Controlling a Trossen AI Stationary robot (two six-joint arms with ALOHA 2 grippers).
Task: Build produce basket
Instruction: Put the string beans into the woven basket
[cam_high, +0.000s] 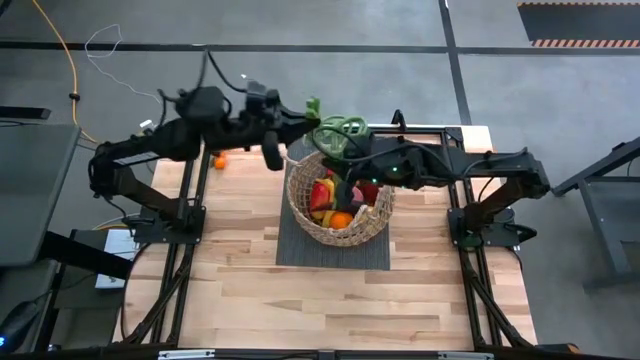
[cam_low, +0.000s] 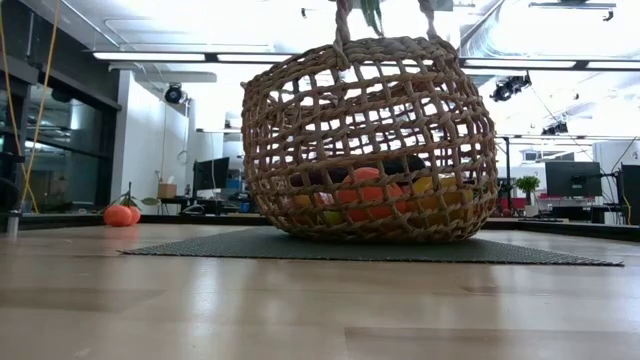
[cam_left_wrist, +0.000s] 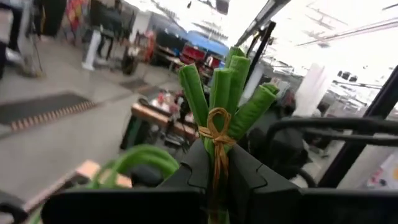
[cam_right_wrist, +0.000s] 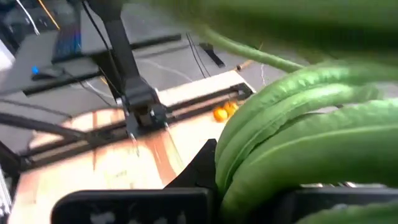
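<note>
Wicker fills most of my low view: the basket (cam_low: 370, 140) stands on a dark mat (cam_low: 380, 248) on the wooden table (cam_low: 300, 310), and through its open weave I make out an orange piece (cam_low: 365, 190) and a yellow one (cam_low: 422, 185) of the produce low inside. Neither gripper shows at that height.

From the high view I see what the low one hides: my left gripper (cam_high: 312, 108) is raised beyond the basket's far rim, my right gripper (cam_high: 345, 150) is over that rim, and a bundle of green bean stalks (cam_high: 338, 132) runs between the 2. Red, yellow and orange pieces (cam_high: 335, 203) lie inside the basket.

My left wrist view shows the stalk ends (cam_left_wrist: 221, 93), tied with a tan cord (cam_left_wrist: 216, 127), standing up from between my left fingers (cam_left_wrist: 186, 168), which pinch them. My right wrist view shows the looped part of the stalks (cam_right_wrist: 298, 124) pinched in my right fingers (cam_right_wrist: 199, 168). Apart from the basket, 2 small orange fruits (cam_high: 218, 160) sit on the table near my left arm.
</note>
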